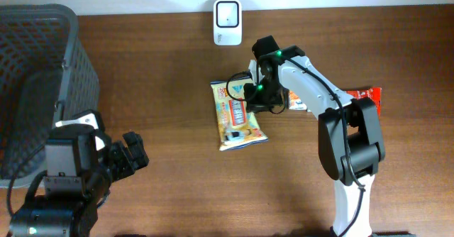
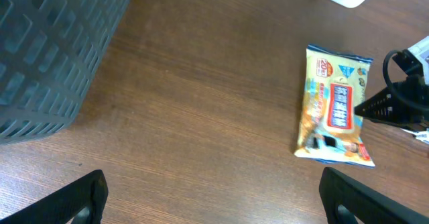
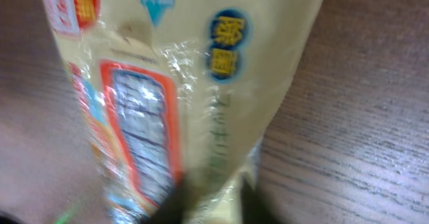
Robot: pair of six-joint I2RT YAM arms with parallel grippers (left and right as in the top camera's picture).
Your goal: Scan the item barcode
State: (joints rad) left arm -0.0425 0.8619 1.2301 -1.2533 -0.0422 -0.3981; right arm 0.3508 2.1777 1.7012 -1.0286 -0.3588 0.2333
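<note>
- Yellow packet (image 1: 237, 120) at centre; right gripper (image 1: 250, 97) pinched shut on its right edge.
- Left gripper (image 1: 138, 152) spread wide, near-left by basket (image 1: 42, 67); open table (image 1: 170, 74) between.

Yellow packet (image 1: 235, 123), printed face up

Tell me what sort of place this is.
Probably a mock shop checkout on a wooden table: a white scanner at the far edge, a pack in front of it, and a mesh basket at the left.
</note>
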